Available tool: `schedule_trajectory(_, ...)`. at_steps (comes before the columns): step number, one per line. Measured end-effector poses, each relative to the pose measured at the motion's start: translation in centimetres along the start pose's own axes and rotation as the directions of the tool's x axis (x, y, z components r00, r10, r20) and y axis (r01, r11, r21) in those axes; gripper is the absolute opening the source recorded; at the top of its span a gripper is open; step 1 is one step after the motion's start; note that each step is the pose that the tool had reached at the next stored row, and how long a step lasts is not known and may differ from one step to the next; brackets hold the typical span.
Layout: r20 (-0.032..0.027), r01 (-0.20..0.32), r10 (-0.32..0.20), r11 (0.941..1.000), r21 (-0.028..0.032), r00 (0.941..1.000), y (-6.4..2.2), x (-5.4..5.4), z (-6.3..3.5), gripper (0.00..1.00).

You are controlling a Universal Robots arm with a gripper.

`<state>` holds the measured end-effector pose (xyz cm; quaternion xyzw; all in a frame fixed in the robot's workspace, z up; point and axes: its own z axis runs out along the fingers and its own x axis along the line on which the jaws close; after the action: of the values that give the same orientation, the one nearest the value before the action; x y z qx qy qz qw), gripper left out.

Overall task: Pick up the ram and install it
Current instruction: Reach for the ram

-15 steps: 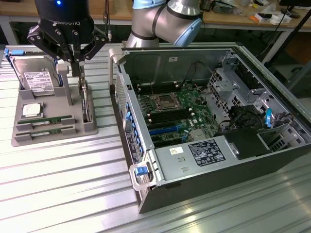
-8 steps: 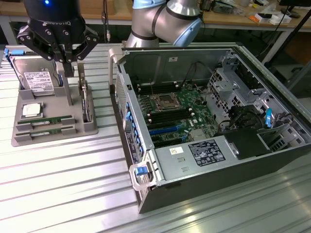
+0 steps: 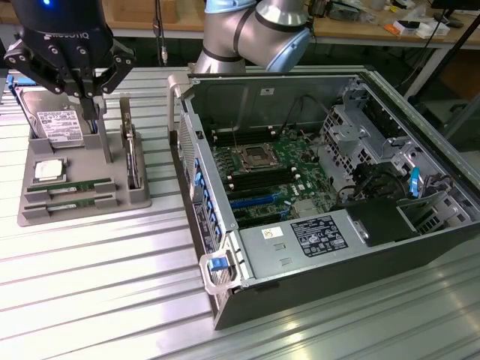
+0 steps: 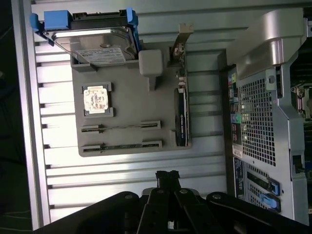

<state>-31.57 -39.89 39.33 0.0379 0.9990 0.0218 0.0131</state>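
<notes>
Case (image 3: 315, 225): open, motherboard exposed; placed at 3 o'clock of the tray in the exterior view.
Tray (image 3: 82, 165): gray, set on the slatted table (image 3: 112, 285).
Ram (image 3: 71, 185): seated on edge in the tray's near slots, untouched.
Chip (image 3: 49, 170): silver, at 12 o'clock of the ram.
Drive (image 3: 58, 124): lodged at the tray's far end.
Gripper (image 3: 86, 94): clenched, empty; held above the tray's ram end, apart from the ram.

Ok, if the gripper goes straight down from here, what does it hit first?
Probably the gray tray or the metal table right beside the tray's ram end. The shut gripper hangs well above both and depth is unclear, so I can't say which.
</notes>
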Motion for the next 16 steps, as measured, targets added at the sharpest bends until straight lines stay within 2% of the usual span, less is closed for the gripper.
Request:
schedule_trajectory(2,-0.0001,0.000,0.000,1.0000,0.0000,1.0000,-0.05,0.7,-0.02,0.11)
schedule_trajectory(16,-0.0001,0.000,0.000,1.0000,0.0001,1.0000,-0.27,3.5,-0.10,0.11)
